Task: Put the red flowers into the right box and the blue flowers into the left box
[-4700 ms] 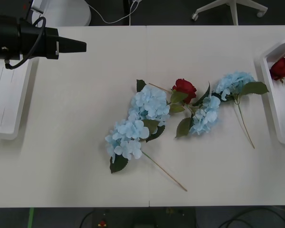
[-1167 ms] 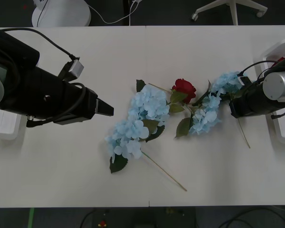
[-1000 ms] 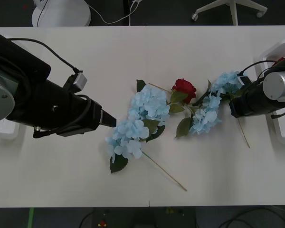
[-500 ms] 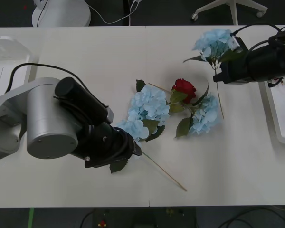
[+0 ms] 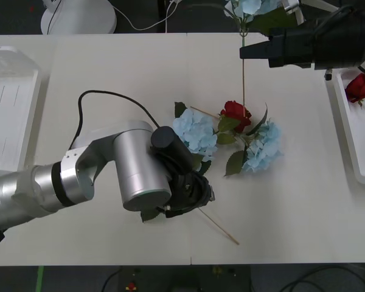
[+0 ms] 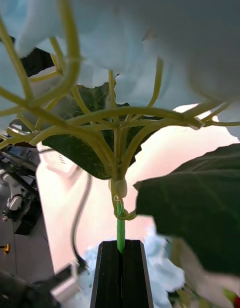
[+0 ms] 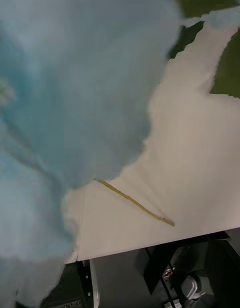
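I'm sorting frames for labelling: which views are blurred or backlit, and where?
Left wrist view: pale blue flower head is a close, soft blur; the thin stem beyond is sharper. Right wrist view: backlit, dark leaves, blurred petals. Front view: evenly lit, sharp white table.

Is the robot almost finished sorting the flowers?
Not yet. One red rose lies in the right box. The right end effector is shut on a blue flower's stem, lifted. The left end effector is down at another blue flower. The left box has no flowers; a red rose and blue flowers remain on the table.
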Available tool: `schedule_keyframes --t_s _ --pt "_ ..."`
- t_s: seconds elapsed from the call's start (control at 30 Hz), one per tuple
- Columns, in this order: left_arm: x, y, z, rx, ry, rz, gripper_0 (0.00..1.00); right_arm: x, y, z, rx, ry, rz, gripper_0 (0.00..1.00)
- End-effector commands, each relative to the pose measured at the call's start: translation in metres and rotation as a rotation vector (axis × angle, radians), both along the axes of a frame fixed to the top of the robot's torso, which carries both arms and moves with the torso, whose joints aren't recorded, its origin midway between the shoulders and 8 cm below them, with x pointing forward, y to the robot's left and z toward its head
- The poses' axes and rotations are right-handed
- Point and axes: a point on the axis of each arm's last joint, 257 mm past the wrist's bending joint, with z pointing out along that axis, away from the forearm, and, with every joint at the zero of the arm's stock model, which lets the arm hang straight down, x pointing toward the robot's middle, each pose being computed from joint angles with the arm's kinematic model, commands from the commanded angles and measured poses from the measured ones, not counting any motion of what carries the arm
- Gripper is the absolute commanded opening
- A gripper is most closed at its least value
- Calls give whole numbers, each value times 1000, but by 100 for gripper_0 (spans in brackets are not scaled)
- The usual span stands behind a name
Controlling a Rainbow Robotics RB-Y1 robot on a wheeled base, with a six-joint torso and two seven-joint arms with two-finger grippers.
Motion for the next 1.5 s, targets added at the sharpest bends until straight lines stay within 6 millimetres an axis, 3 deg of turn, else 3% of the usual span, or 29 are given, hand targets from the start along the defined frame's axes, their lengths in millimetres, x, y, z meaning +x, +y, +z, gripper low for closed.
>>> schedule_keyframes --t_s 0.03,0.37,0.4,0.43,0.5,0.53,0.7,1.07,1.27,1.33,1.5 --pt "11 -27 -7 -35 -22 50 100 -21 49 57 71 -154 114 0" --pt "18 -30 -40 11 -22 101 100 -37 102 80 168 -190 175 0" --pt "18 -29 -42 13 -24 98 82 -38 105 81 175 -187 177 0" --pt "18 -28 -43 16 -25 99 49 -40 109 83 180 -188 185 0" --pt "18 -24 -45 25 -28 100 4 -42 114 84 190 -182 192 0" --pt "18 -24 -46 26 -27 99 1 -42 117 84 196 -177 195 0" --pt "20 -18 -48 40 -36 99 0 -47 132 82 222 -156 212 0" --pt "35 0 -34 45 -98 97 0 -45 140 83 236 -161 202 0" --pt "43 26 6 73 -136 112 0 -47 144 82 239 -157 208 0" --pt "46 44 26 101 -161 119 0 -47 145 82 240 -157 207 0" --pt "54 81 51 155 -195 139 0 -46 150 84 256 -158 200 0"
